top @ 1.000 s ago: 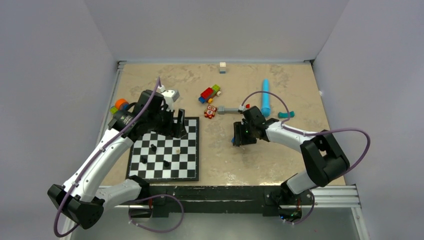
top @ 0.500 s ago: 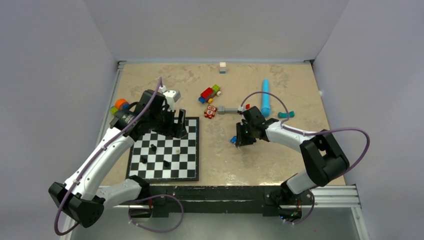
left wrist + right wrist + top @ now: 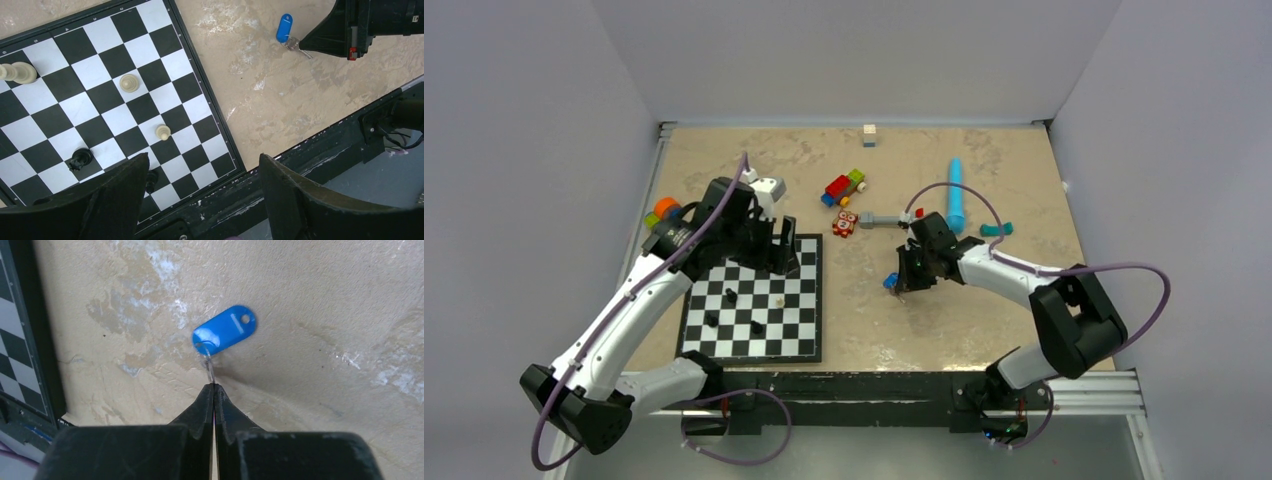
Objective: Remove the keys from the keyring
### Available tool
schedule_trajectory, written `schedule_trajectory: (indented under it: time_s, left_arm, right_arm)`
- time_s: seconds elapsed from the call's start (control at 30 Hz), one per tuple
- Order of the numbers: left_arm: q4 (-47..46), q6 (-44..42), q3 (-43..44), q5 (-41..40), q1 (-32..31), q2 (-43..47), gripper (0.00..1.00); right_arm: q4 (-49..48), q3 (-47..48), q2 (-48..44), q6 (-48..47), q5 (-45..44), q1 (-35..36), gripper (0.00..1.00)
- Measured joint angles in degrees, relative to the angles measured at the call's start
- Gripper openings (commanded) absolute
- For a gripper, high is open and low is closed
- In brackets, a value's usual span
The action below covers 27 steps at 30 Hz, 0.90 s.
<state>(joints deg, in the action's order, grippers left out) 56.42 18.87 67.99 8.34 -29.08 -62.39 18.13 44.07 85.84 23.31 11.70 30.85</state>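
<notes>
The right gripper [image 3: 214,385] has gone from open to fully closed, pinching the thin metal of the keys [image 3: 210,371], and the blue keyring [image 3: 225,331] tag now lies exposed beside its fingertips.

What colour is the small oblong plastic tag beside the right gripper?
The oblong plastic tag is bright blue, clearest in the right wrist view.
</notes>
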Motion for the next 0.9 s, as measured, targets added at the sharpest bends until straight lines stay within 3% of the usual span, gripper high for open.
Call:
schedule_trajectory:
  time_s: [0.2, 0.4, 0.9]
  left_arm:
    - [0.7, -0.39, 3.26, 1.42, 0.0, 0.0, 0.82]
    - [1.64, -1.07, 9.29, 5.95, 0.0, -0.07, 0.84]
    - [-3.58, -3.69, 27.47, 30.64, 0.0, -5.42, 0.72]
  right_arm:
    - [3.91, 1.62, -4.76, -0.02, 1.38, 0.0, 0.0]
    - [8.44, 9.01, -11.37, -0.33, 3.54, 0.0, 0.0]
    - [15.65, 28.79, -21.79, -3.08, 19.1, 0.0, 0.0]
